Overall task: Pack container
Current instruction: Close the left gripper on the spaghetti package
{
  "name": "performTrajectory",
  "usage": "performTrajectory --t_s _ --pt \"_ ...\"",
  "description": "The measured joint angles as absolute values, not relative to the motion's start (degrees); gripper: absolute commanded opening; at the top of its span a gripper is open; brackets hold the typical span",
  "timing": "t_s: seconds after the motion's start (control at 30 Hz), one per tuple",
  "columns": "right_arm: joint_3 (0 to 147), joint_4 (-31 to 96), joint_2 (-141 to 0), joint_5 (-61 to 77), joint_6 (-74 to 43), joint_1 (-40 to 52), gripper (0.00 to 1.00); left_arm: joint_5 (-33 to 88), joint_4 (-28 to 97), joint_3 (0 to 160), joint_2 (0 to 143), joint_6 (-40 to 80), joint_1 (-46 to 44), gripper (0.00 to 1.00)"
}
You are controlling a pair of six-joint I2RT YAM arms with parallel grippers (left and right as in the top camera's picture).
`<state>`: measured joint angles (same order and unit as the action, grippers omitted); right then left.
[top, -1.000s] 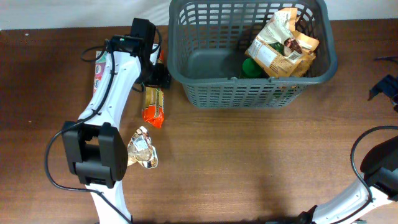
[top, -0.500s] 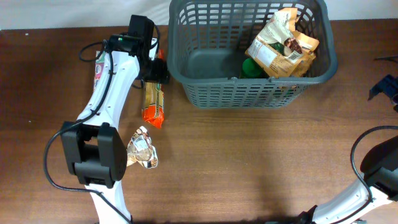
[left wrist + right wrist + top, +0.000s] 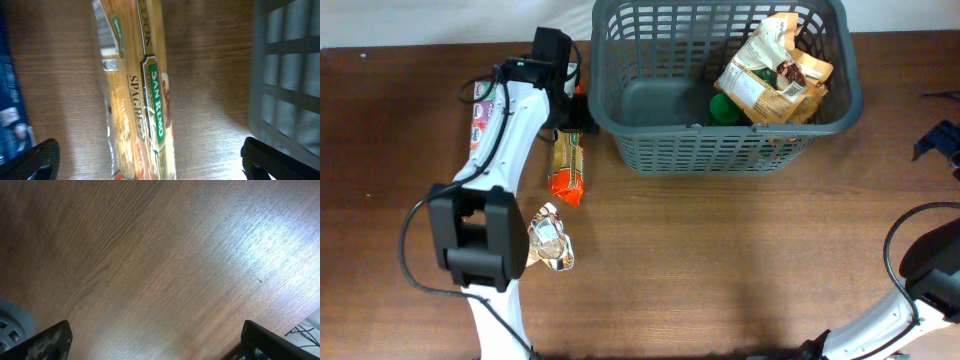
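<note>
now in container [image 3: 720, 150]: pouches [image 3: 772, 78], green item [image 3: 723, 108]

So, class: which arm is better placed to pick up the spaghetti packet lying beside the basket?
Left. Its open end effector hangs directly over the spaghetti packet, next to the basket. The right arm sits far away at the opposite table edge.

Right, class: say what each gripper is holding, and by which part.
Nothing is held. The left gripper hangs open over the spaghetti packet, fingertips clear of it; the right gripper is open above the table.
</note>
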<state>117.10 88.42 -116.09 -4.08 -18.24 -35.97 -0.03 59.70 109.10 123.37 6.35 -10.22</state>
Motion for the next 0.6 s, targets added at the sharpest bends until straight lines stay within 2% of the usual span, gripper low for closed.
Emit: performTrajectory --t_s 0.6 --pt "117.1 88.4 -116.1 -4.1 -18.2 -36.0 0.99 -3.9 59.7 109.1 128.0 8.7 -10.2 0.99"
